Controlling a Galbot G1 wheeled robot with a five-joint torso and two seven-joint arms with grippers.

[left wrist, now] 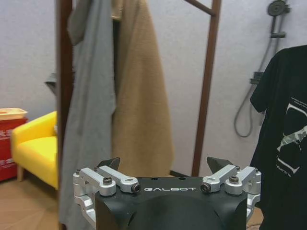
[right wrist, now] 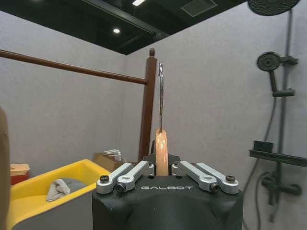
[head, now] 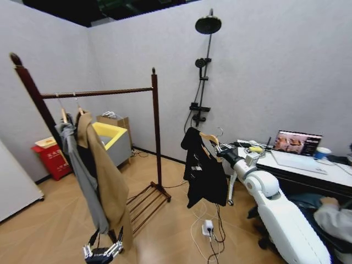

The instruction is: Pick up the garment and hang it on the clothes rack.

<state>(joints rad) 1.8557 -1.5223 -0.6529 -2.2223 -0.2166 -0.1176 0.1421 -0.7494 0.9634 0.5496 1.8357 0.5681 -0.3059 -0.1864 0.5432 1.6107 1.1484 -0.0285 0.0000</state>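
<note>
The garment (head: 204,173), a black top with a pale print, hangs from a wooden hanger (head: 209,136) in mid-air to the right of the clothes rack (head: 156,132). My right gripper (head: 221,148) is shut on the hanger's neck (right wrist: 161,146), with the metal hook (right wrist: 160,96) standing up in front of the rack's top rail (right wrist: 72,67). My left gripper (head: 102,253) hangs low by the rack's near end, open (left wrist: 164,165) and holding nothing. It faces the grey jacket (left wrist: 91,110) and the tan coat (left wrist: 141,96); the garment (left wrist: 283,143) shows to one side.
The grey jacket (head: 77,165) and long tan coat (head: 107,176) fill the rail's left part. A yellow armchair (head: 113,137) and red bin (head: 52,157) stand by the back wall. A shower fixture (head: 203,71), a desk with laptop (head: 297,144), and floor cables with a power strip (head: 209,226) lie right.
</note>
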